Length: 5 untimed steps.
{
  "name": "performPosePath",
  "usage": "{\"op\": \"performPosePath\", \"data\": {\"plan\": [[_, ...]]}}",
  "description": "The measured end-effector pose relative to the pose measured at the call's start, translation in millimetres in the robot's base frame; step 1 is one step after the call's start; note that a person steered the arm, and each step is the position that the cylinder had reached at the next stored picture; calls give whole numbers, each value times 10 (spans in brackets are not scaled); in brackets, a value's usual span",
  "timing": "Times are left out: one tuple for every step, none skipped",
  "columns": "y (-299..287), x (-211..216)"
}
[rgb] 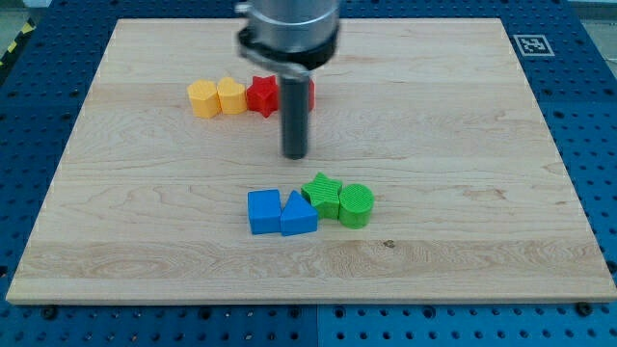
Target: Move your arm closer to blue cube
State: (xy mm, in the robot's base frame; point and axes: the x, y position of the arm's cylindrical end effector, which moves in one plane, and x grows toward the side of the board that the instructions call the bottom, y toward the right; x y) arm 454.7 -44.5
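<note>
1. The wooden board (463, 251) lies on a blue perforated table (598, 116); its front edge runs along the view's bottom.
2. Nearest the view's bottom stands a row of four blocks. The blue cube (263, 212) is the leftmost of the row.
3. At 3 o'clock from the blue cube, touching it, sits a blue triangular block (298, 216).
4. At 2 o'clock from the triangular block, touching or just beside it, is a green star block (323, 194).
5. At 3 o'clock from the star, touching it, stands a green cylinder (356, 204).
6. My tip (295, 156) is moving above the row, at 1 o'clock from the blue cube and at 11 o'clock from the green star. It is near the cube but apart from it, touching no block.
7. There is no pincer on this arm: the rod ends plain and has hold of nothing.
8. Farther up the board lies a second row. A red star block (262, 95) stands at 11 o'clock from my tip, just left of the rod.
9. A red block (309, 93) shows at the rod's right edge; its shape cannot be told.
10. At 9 o'clock from the red star are two yellow blocks, touching: one (231, 95) beside the star, one (203, 98) at the row's left end.
11. A marker tag (530, 44) sits at the board's far right corner.
</note>
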Motion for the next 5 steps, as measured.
{"op": "performPosePath", "data": {"plan": [[-527,2],[-498,81],[-105,271],[-29,383],[76,548]]}}
